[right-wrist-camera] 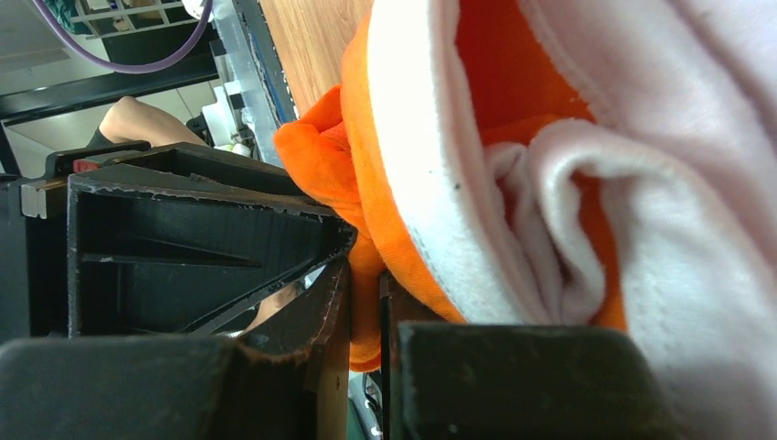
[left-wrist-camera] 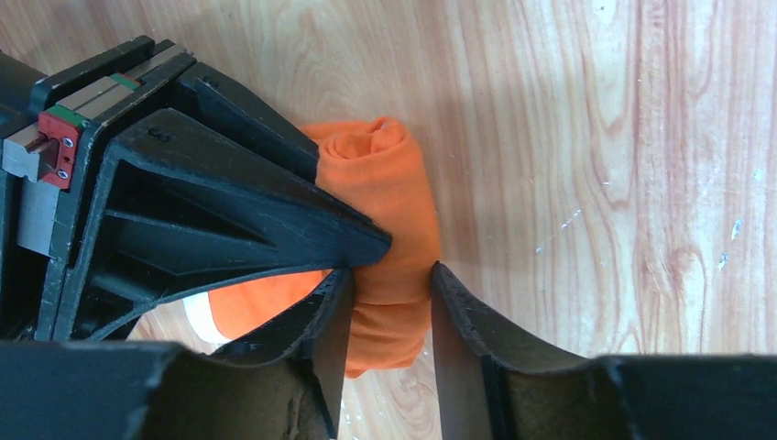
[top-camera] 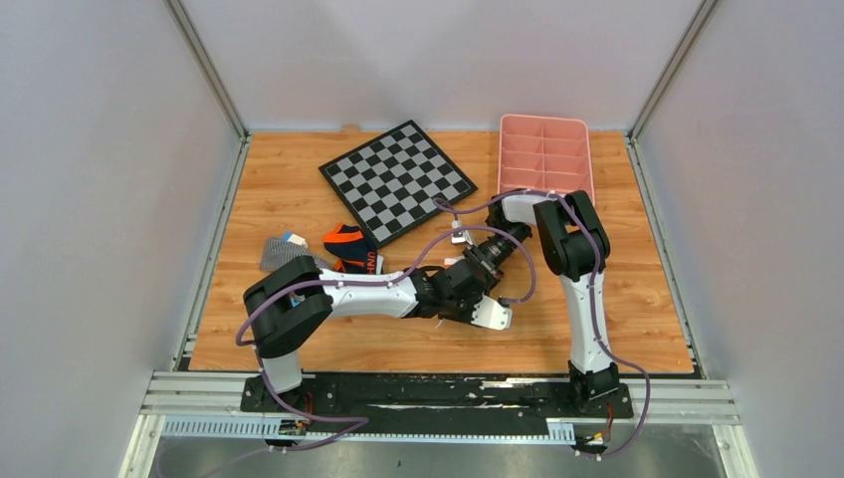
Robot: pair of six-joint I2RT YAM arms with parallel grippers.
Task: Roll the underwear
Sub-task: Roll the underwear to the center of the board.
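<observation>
Starting with the top view, two arms are counted: the left arm [top-camera: 358, 296] and the right arm [top-camera: 572, 244] are seen meeting near the middle of the wooden table [top-camera: 637, 299], and what lies under their wrists is hidden. One chessboard [top-camera: 398, 181] and one pink compartment tray [top-camera: 544, 154] are placed at the far side, near each other but apart. One navy briefs [top-camera: 350, 249] with orange lettering is laid just beside the near corner of the chessboard, and one grey striped garment [top-camera: 282, 255] is laid to its left.

In the left wrist view, one orange underwear [left-wrist-camera: 389, 183] is seen on the table, wound into a short roll. The roll is pressed between the two fingers [left-wrist-camera: 467, 339] of the left gripper [left-wrist-camera: 392, 275], which is about half closed. The right gripper [left-wrist-camera: 366, 240] is set with its tip against the roll.

In the right wrist view, the right gripper is almost fully closed, and a fold of the orange fabric is pinched in it. One white trim band [right-wrist-camera: 440, 183] is seen close to the camera.
</observation>
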